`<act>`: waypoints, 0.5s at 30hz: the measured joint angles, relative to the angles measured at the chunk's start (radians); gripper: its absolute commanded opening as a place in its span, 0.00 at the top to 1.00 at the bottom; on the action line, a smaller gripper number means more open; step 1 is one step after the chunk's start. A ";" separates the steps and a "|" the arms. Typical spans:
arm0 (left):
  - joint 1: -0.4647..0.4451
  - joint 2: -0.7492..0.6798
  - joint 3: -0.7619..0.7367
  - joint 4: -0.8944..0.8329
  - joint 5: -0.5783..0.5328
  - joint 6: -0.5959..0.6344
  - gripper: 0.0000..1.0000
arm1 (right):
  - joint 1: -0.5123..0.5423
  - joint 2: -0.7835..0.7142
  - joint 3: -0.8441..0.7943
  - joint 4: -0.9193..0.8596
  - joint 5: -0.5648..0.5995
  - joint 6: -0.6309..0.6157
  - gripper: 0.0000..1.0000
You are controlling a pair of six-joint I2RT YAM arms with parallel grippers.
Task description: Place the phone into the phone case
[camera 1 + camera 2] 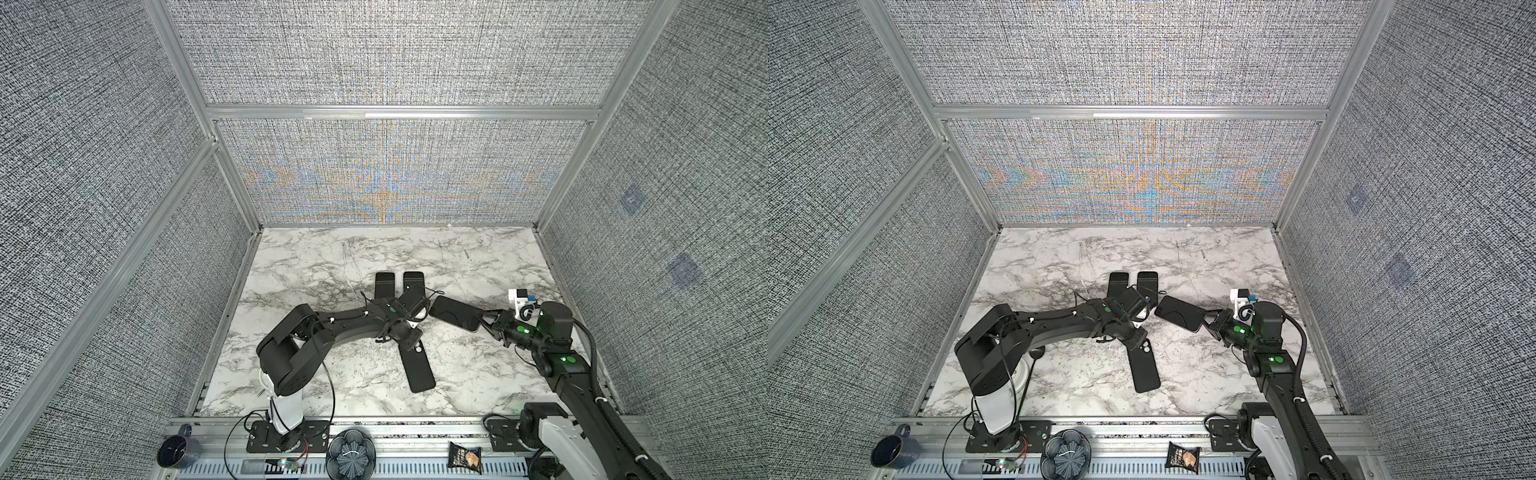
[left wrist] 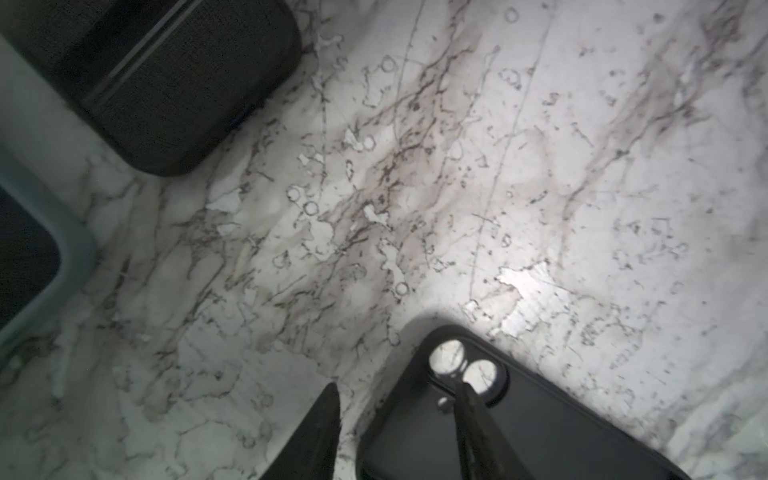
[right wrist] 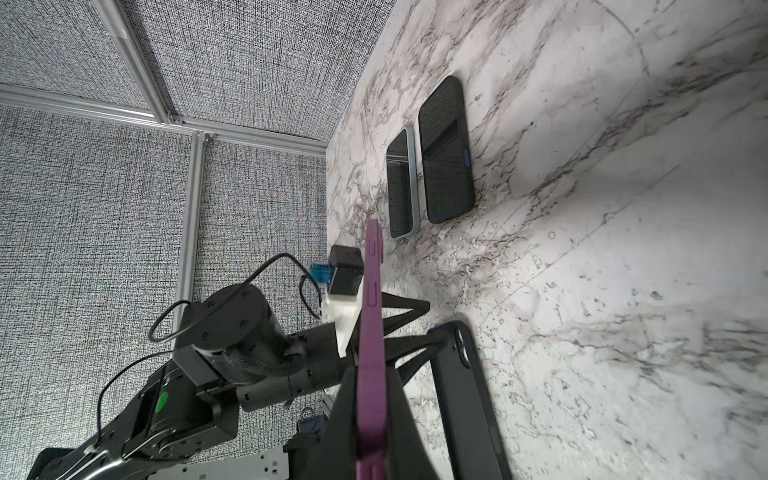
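While staged for insertion: left gripper (image 2: 395,388) parted astride the camera-hole end of the empty black phone case (image 2: 561,428), flat on the marble tabletop (image 2: 540,166) (no firm clamp evident). Right gripper (image 1: 484,321) clamped on the purple-edged phone (image 1: 455,313), aloft just beside. Next, probably: steadying the case, lowering the phone squarely in.

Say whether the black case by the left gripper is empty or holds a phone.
Empty: in the left wrist view, the marble table shows through both camera cutouts of the black case.
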 measured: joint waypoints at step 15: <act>-0.010 -0.007 -0.050 -0.001 -0.027 0.017 0.87 | -0.013 0.035 0.000 -0.007 -0.006 -0.050 1.00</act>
